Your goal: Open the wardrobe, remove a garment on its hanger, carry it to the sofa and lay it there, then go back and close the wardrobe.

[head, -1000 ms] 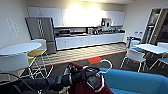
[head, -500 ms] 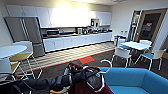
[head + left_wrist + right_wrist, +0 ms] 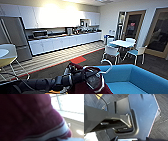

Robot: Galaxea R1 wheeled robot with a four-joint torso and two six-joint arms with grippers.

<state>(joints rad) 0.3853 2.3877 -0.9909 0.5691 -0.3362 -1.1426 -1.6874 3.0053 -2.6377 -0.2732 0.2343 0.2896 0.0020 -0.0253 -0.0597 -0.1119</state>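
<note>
The head view shows the left arm coming in low from the left with the maroon garment [image 3: 87,83] bunched over its end and the white hanger [image 3: 108,67] hook curving up above it, just beside the near edge of the blue sofa [image 3: 135,80]; the left wrist view adds only the jacket's maroon cloth and striped trim pressed close, under ceiling panels. Bare floor lies open between the sofa, the white chairs [image 3: 111,52] and the kitchen cabinets [image 3: 60,42]. The left hand is pinching the hanger; whether the right hand is spread or pinching, I cannot tell.
</note>
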